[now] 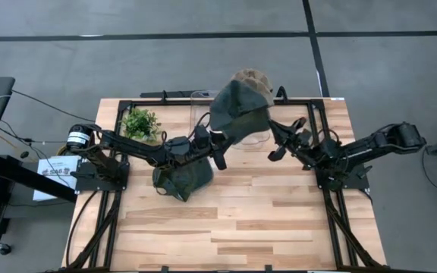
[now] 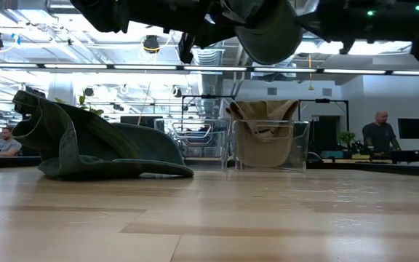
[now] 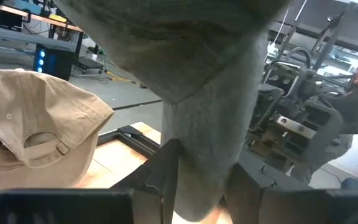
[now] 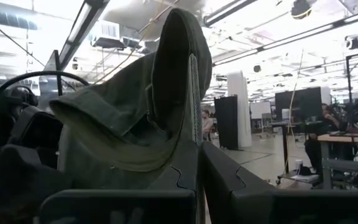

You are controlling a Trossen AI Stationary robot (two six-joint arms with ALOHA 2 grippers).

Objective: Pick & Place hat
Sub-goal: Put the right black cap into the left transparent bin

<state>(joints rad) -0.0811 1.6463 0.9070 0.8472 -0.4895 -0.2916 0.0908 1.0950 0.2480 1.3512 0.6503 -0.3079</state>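
Hat [image 1: 237, 112] held aloft; no legible writing.

Raised cap [image 1: 237, 110] is dark olive green, plain, no pattern; a lighter stitched seam line shows in the right wrist view. Second cap [image 1: 180, 178] flat on the table, left of centre, same dark green. Cap [image 1: 255, 80] in the clear bin [image 2: 268, 145] at the far edge is tan/khaki. Table [image 1: 234, 220] is light wood planks, black frame. Plant [image 1: 139, 123] far left is bright green. Arms are black.
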